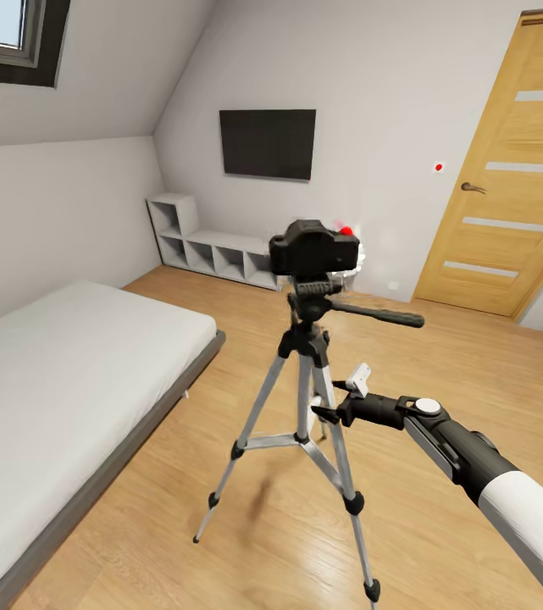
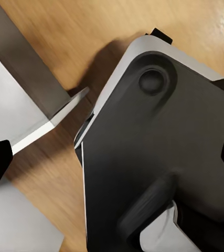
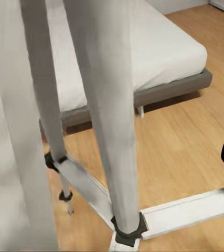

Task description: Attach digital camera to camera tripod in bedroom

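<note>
One camera (image 1: 313, 247), one tripod (image 1: 305, 398), one bed (image 1: 59, 373)

Bed (image 1: 59, 373): white mattress on a low grey frame, along the left wall, foot end toward the middle of the floor (image 1: 246, 542). Light wood planks. TV (image 1: 268, 143): dark screen, mounted on the far wall. Shelf (image 1: 207, 246): white stepped cubby unit on the floor at the far wall, under the TV, running into the left corner. Door (image 1: 508, 169): wood, shut, frosted strips, lever handle, far right. Skylight (image 1: 8, 38): dark frame, in the slope at upper left.
</note>
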